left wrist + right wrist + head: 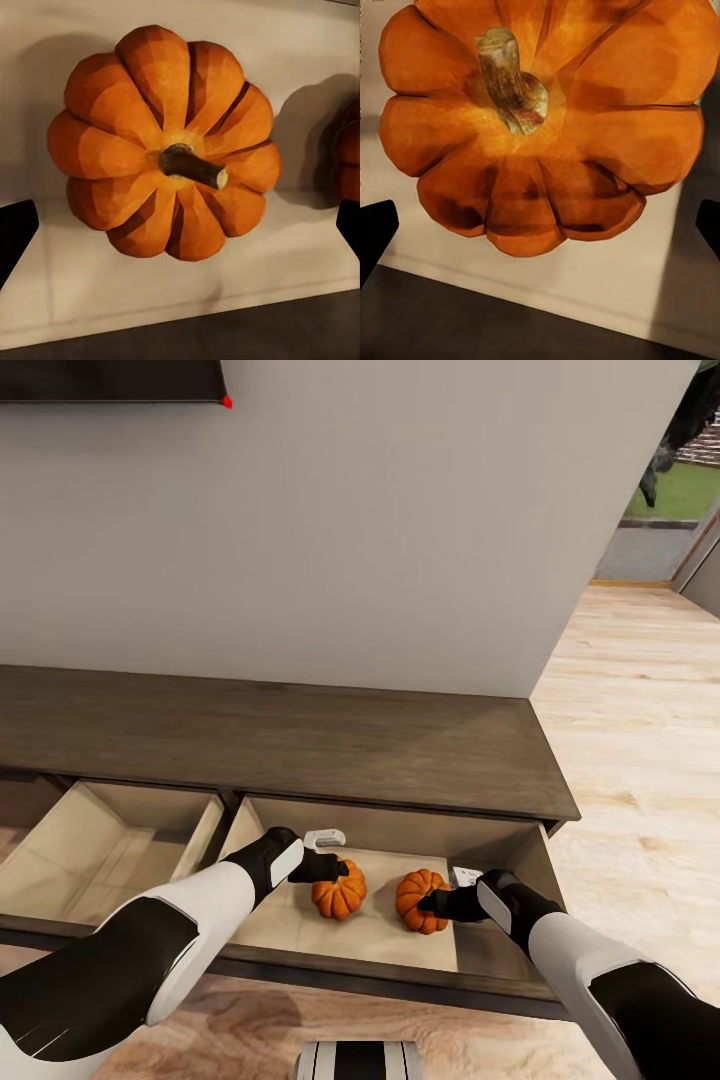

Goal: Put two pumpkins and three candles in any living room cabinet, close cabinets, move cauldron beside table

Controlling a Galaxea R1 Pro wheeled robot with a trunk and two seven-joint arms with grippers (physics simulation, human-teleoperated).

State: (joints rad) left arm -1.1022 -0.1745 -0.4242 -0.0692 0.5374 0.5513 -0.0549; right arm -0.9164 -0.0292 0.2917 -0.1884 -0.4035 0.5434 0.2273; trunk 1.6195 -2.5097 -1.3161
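Your left fingers [343, 868] and right fingers [428, 904] spread wide over the 2 pumpkins [339, 896] [421, 900] in the open cabinet [300, 740] drawer.

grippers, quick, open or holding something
Left gripper: open, fingers clear of the orange ribbed pumpkin below.
Right gripper: open, holding nothing.

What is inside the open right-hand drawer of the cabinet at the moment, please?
Two pumpkins, one below the left gripper and one by the right gripper, sit on the drawer floor. The arms hide parts of its floor.
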